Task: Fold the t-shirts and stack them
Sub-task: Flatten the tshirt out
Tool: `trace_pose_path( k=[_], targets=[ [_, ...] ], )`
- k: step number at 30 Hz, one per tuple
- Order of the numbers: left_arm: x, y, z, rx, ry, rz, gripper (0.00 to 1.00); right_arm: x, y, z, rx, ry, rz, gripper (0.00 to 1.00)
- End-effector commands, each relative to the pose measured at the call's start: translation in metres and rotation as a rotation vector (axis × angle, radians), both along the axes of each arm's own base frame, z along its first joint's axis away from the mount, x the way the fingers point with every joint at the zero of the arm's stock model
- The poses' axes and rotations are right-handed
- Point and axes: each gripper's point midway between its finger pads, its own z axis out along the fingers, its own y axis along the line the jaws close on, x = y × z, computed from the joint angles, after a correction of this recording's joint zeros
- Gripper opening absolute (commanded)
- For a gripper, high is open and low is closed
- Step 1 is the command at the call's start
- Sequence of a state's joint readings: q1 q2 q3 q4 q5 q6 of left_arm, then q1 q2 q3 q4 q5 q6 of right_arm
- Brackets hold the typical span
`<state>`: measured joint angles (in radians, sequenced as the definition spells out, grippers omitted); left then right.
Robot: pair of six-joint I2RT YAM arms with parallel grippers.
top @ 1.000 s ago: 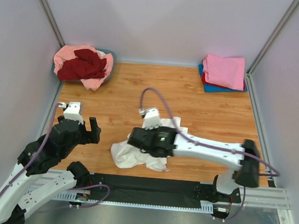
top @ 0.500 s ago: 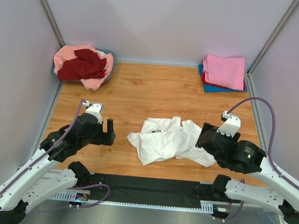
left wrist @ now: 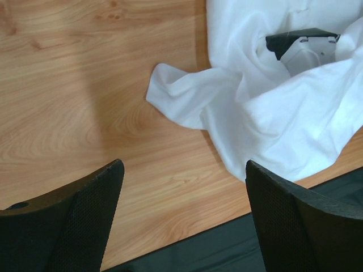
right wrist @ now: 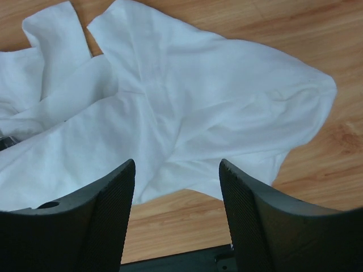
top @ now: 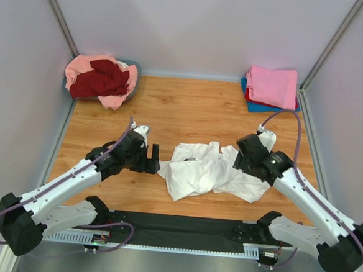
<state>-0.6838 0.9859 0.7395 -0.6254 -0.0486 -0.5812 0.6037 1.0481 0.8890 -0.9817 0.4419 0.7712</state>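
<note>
Wood worktop (top: 190, 105), one big off-white shirt (top: 210, 171) crumpled near the middle of the near edge, not spread, folds heaped over each other. It looks light, limp and soft with no stiffness, so it will likely sag and drag if lifted from one point. It probably won't slip once pinched, and it isn't fragile. Best hold is likely a thin single-layer edge, not the bunched middle. A loose lobe (left wrist: 170, 85) sticks out on the shirt's left side and a flat flap (right wrist: 295, 96) lies on its right, so one pinch each side should pull it flat. Left fingers (left wrist: 79, 215) are wide apart and hold nothing, over bare wood just beside the shirt's left edge. Right fingers (right wrist: 91, 221) are apart too, with nothing between them, over the shirt's right part. Tub (top: 137, 70) in the far-left corner holds a salmon shirt (top: 80, 67) and a dark red shirt (top: 101, 80), both unfolded in a heap. Folded stack in the far-right corner: pink shirt (top: 272, 85) on top, a red sliver under it, blue shirt (top: 258, 107) at the bottom. A small black-and-grey patch (left wrist: 303, 45) shows in a fold of the off-white shirt, probably print. No brand, label or writing can be read anywhere.
</note>
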Motion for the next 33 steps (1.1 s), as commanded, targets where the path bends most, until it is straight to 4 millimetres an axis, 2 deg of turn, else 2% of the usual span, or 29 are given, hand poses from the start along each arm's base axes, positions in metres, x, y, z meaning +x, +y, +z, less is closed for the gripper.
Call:
trace_pose_path(
  k=[1,2,3,5,6,11,13,16,21,33],
  targets=[
    [0.026,-0.027,0.031,-0.089,-0.092,-0.034,0.94,0.041,0.047,0.008,0.094,-0.026,0.182,0.62],
    [0.028,-0.028,0.028,-0.074,-0.084,-0.042,0.93,0.045,0.05,0.001,0.076,0.012,0.192,0.61],
    [0.03,-0.029,0.029,-0.072,-0.087,-0.045,0.93,0.049,0.053,-0.015,0.042,0.072,0.2,0.61],
    [0.031,-0.028,0.027,-0.059,-0.089,-0.049,0.93,0.056,0.06,-0.024,0.034,0.102,0.215,0.59],
    [0.031,-0.027,0.024,-0.054,-0.087,-0.045,0.93,0.057,0.06,-0.036,0.017,0.134,0.213,0.59],
    [0.026,-0.023,0.016,-0.053,-0.076,-0.042,0.93,0.063,0.046,-0.062,-0.036,0.173,0.17,0.56],
    [0.023,-0.022,0.013,-0.054,-0.072,-0.045,0.93,0.062,0.045,-0.069,-0.025,0.194,0.17,0.49],
    [0.023,-0.02,0.01,-0.044,-0.074,-0.043,0.93,0.063,0.043,-0.072,-0.026,0.204,0.171,0.42],
    [0.023,-0.019,0.01,-0.037,-0.073,-0.045,0.93,0.055,0.039,-0.078,-0.033,0.241,0.173,0.37],
    [0.021,-0.014,0.009,-0.024,-0.081,-0.035,0.93,0.052,0.027,-0.096,-0.012,0.288,0.153,0.34]
  ],
)
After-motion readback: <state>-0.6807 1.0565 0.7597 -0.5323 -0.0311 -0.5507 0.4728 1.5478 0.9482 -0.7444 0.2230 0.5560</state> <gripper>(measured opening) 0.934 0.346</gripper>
